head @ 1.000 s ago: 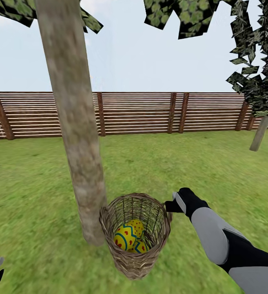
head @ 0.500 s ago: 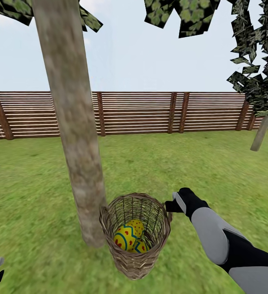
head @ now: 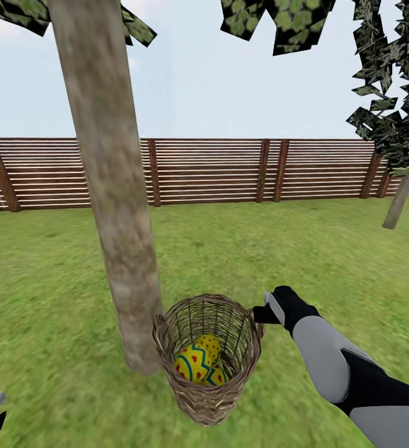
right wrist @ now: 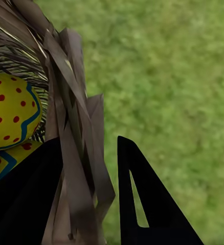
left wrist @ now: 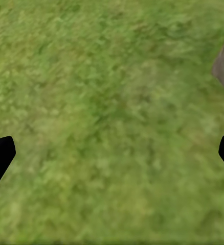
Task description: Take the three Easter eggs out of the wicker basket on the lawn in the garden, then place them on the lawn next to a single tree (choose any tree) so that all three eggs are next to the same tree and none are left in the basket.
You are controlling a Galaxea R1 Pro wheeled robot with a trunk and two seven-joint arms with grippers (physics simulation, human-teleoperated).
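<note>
The Easter eggs (head: 198, 364) are lying inside the wicker basket (head: 207, 358), low against its woven wall; the head view is showing the yellow shells with red dots and blue zigzag, though how many are there cannot be told. The basket is hanging from the right gripper above the lawn (head: 304, 261), just beside the foot of the tree (head: 114, 186), its rim nearly touching the trunk.

The right gripper (head: 261, 314) is sitting at the basket's rim on the side away from the tree. In the right wrist view its jaws are straddling the rim wall of the basket (right wrist: 73, 153): one finger is lying inside, next to an egg (right wrist: 12, 109), the other outside over the grass, and the twigs are pinched between them. The eggs themselves are lying beside the jaws, not between them.

The left gripper (left wrist: 112, 153) is hanging over bare lawn (left wrist: 107, 102), well apart from the basket on the tree's far side, with its jaws spread wide and nothing between them.

Beyond the tree a brown slatted fence (head: 216, 171) is closing the garden.
</note>
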